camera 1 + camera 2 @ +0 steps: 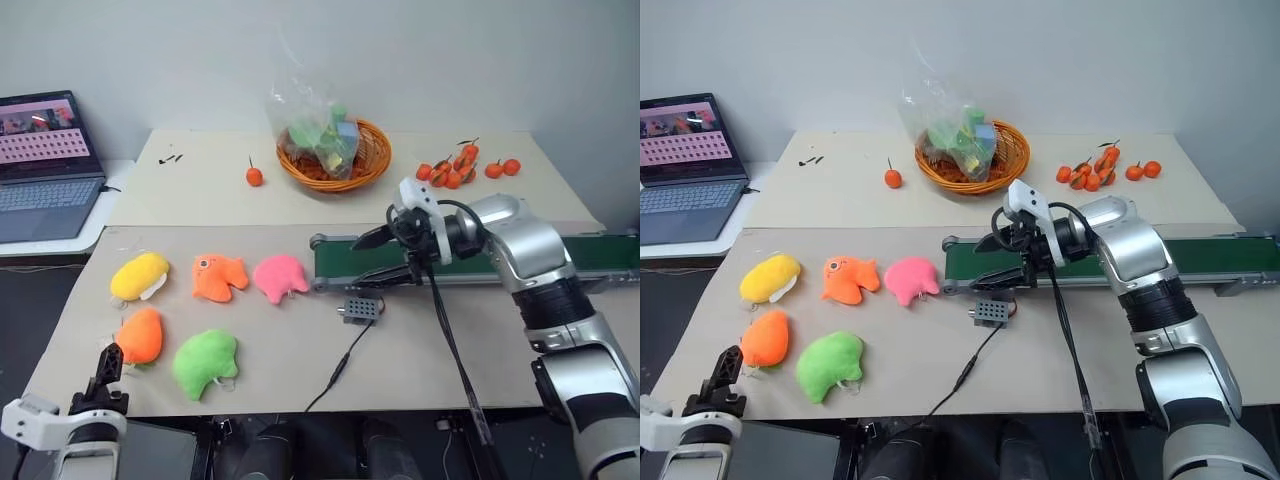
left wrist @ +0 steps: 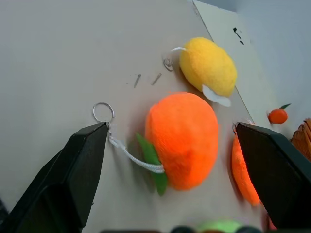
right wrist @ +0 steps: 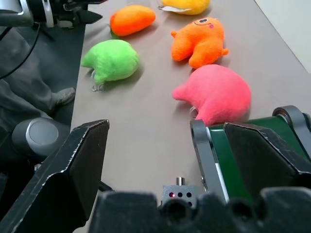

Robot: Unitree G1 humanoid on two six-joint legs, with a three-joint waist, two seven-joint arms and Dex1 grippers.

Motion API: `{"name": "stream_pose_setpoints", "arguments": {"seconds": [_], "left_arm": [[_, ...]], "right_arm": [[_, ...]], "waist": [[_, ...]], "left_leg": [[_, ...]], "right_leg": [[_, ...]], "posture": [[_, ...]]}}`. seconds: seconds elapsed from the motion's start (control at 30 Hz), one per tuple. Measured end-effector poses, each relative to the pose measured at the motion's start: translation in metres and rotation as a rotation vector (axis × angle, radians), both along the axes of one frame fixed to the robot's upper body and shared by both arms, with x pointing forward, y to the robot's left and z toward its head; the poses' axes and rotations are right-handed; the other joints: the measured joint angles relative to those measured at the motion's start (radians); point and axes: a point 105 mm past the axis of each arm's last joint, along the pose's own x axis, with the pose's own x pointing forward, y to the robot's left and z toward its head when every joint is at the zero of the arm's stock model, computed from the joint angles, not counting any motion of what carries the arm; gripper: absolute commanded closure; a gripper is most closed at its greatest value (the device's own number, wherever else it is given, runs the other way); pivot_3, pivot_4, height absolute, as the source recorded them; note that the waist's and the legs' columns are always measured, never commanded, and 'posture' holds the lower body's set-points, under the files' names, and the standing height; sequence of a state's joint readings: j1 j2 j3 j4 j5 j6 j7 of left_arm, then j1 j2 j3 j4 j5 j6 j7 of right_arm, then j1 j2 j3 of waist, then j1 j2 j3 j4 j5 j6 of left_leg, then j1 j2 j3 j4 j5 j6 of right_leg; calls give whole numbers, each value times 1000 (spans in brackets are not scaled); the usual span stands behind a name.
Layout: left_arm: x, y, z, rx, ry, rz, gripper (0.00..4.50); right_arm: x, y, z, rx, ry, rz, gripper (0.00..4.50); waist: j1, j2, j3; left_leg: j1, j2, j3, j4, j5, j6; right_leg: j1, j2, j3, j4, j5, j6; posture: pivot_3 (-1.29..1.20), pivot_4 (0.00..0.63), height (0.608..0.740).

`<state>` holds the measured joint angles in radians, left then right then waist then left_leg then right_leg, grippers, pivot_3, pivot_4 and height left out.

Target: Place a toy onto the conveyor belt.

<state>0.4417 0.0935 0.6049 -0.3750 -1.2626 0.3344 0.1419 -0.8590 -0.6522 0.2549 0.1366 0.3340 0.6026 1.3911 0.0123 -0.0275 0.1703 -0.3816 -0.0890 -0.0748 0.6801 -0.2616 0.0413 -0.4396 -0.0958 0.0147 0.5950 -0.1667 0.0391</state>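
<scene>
1. Nothing delivered yet: the belt carries no plush, its green surface bare from the near roller to where it runs off past the right arm.
2. The toy, the orange carrot-like plush with a green leaf end, lies flat on the worktop, well apart from the belt, at the far end of the plush group from it.
3. Around it: the yellow plush just behind, the green plush beside it toward the belt, then the orange fish and the pink plush, the pink one almost touching the belt's roller end.
4. Left tool sits low at the worktop's near edge, just short of the toy, fingers spread wide and gripping nothing. In the wrist view the toy lies framed between the two black fingers, its cord and key ring trailing next to one of them; no contact that I can see.
5. Right tool hovers over the belt's roller end, fingers apart, empty, pointing back toward the plush.
6. Score so far, as I judge it: approach nearly lined up, grasp not made. Left to do: close on the toy, lift it, carry it across the other plush to the belt, let go.
</scene>
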Motion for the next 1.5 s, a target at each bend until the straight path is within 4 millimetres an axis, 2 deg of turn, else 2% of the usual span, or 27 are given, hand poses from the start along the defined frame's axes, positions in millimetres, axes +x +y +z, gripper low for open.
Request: {"name": "stream_pose_setpoints", "arguments": {"seconds": [0.13, 0.5, 0.63, 0.8, 0.9, 1.07, 1.13, 1.23, 1.27, 1.33, 1.5], "left_arm": [[6, 1, -10, -24, 12, -14, 39], [35, -2, -10, 7, -11, -139, 39], [43, -2, -11, 2, -9, -170, 1028], [54, -6, -16, -22, -5, -205, 2950], [59, -7, -13, -24, -26, -219, 3867], [62, -8, -9, -19, -49, -216, 3867], [61, -6, 1, -2, -86, -202, 3867], [56, -5, 34, 60, -185, -199, 3867], [53, -6, 52, 101, -232, -207, 3867], [51, -9, 75, 182, -272, -231, 3867], [55, -17, 114, 478, -245, -292, 3867]], "right_arm": [[-1, -8, -1, -13, 4, -32, 0], [-10, -13, 6, -5, -10, -63, 0], [-11, -18, 10, 0, -23, -87, 0], [-13, -18, 8, 5, -9, -101, 0], [-14, -18, 10, 5, -21, -100, 0], [-13, -20, 10, 2, -27, -115, 0], [-13, -21, 10, 1, -27, -118, 0], [-13, -22, 10, -1, -29, -122, 0], [-12, -22, 10, -2, -29, -123, 0], [-12, -22, 10, -2, -29, -124, 0], [-12, -22, 10, 0, -28, -126, 0]], "waist": [[-4, 0, 0], [2, 1, 0], [2, 1, -1], [0, 1, -1], [0, 1, -1], [-1, 1, -1], [-1, 1, -1], [-1, 1, 0], [-1, 1, -1], [0, 1, 0], [1, 1, 0]], "left_leg": [[0, 0, 1, 0, 0, 0], [1, 0, 1, 0, 0, 0], [1, 0, 1, 0, 0, 0], [1, 0, 1, 0, 0, 0], [1, 0, 1, 0, 0, 0], [1, 0, 1, 0, 0, 0], [0, 1, 1, 0, 0, 0], [0, 1, 0, 0, -1, -1], [0, 1, 1, 0, -1, -1], [0, 1, 1, 0, 0, -1], [1, 1, 1, 0, 0, -1]], "right_leg": [[-1, 1, 1, 1, 0, 0], [0, 0, 1, 1, 0, 0], [0, 0, 1, 1, 0, 0], [-1, 0, 1, 1, 0, 0], [-1, 0, 1, 1, 1, 0], [-1, 0, 1, 1, 1, 0], [-1, 0, 1, 1, 1, 0], [-1, 0, 1, 0, 1, 0], [-1, -1, 2, 0, 1, 0], [-1, 0, 2, 1, 1, 0], [0, 1, 1, 0, 1, -1]], "posture": [[0, 150, 740], [0, 150, 740], [0, 150, 740], [0, 150, 740], [0, 150, 740], [0, 150, 740], [0, 150, 740], [0, 150, 740], [0, 150, 740], [0, 150, 740], [0, 150, 740]]}}
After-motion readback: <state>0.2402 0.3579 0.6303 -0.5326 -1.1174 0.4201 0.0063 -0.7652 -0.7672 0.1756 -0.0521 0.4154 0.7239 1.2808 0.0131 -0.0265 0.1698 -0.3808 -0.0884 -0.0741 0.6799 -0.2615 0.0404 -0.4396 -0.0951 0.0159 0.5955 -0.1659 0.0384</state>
